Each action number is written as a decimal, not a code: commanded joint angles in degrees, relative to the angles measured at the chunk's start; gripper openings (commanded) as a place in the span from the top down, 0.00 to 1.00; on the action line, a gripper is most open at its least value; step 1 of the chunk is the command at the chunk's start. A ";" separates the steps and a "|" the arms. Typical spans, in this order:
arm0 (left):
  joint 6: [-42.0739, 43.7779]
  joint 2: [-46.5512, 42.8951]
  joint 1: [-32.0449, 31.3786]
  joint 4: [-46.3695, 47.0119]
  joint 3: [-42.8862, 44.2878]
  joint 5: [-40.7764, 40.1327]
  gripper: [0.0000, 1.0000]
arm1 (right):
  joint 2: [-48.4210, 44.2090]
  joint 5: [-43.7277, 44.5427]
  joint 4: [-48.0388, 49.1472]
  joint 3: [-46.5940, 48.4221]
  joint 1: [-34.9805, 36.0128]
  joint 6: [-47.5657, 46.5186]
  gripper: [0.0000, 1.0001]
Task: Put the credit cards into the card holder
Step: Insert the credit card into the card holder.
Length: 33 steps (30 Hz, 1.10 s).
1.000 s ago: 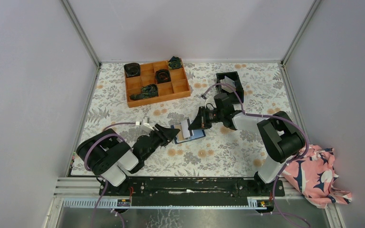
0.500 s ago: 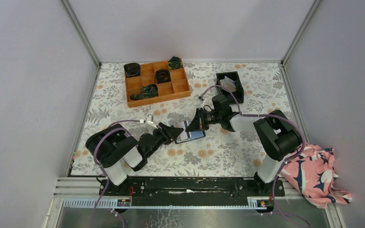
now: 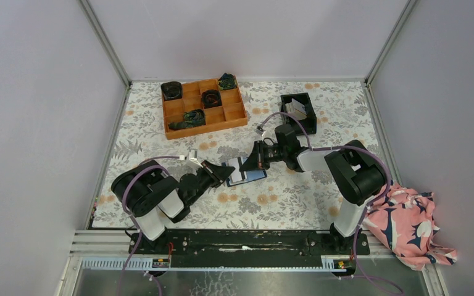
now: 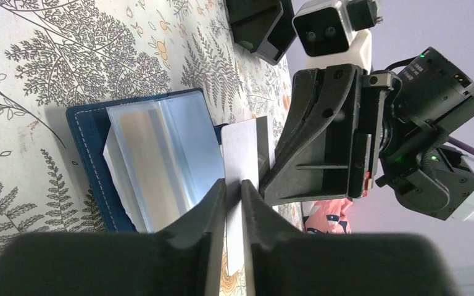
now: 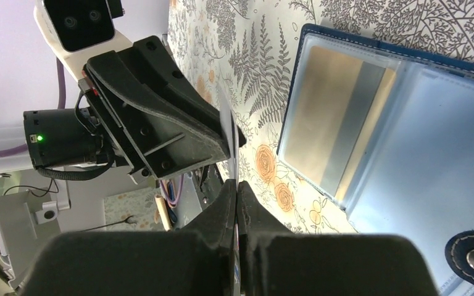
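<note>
Handover — left fingers (image 4: 233,198) have just narrowed onto the grey credit card (image 4: 245,145).
They stood wider a moment ago; now the card's near edge sits in the slim gap between them, pinched as far as I can judge. Its far edge is clamped in the closed right fingers (image 5: 236,206), so both arms hold it roughly flat. Just beside and below the fingertips the card holder (image 4: 151,163) lies open on the tabletop (image 4: 43,74), clear sleeves up — the card is in no slot yet. The grip looks set to pass to the left arm before insertion.
</note>
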 commanded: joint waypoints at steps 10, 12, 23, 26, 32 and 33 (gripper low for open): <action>1.70 -0.67 -0.03 6.22 0.27 1.48 1.00 | 1.56 -1.78 3.52 -0.32 0.93 2.28 0.79; 1.58 -0.35 -0.05 6.18 0.34 1.43 1.00 | 1.78 -1.80 3.46 -0.28 0.84 2.32 0.77; -1.64 1.73 -0.37 6.10 -0.90 -3.29 1.00 | 0.83 -1.54 6.08 -2.09 -1.80 3.62 0.65; -3.34 3.12 -1.08 6.00 -0.90 -5.60 1.00 | -0.66 -0.13 5.74 -3.11 -3.01 3.25 0.64; -5.41 5.03 -3.16 5.65 -0.71 -10.47 1.00 | -4.56 6.90 -5.00 -2.12 -3.73 -4.17 0.64; -5.74 5.26 -3.36 5.57 -0.60 -10.98 1.00 | -4.98 8.52 -6.74 -1.69 -3.78 -5.23 0.64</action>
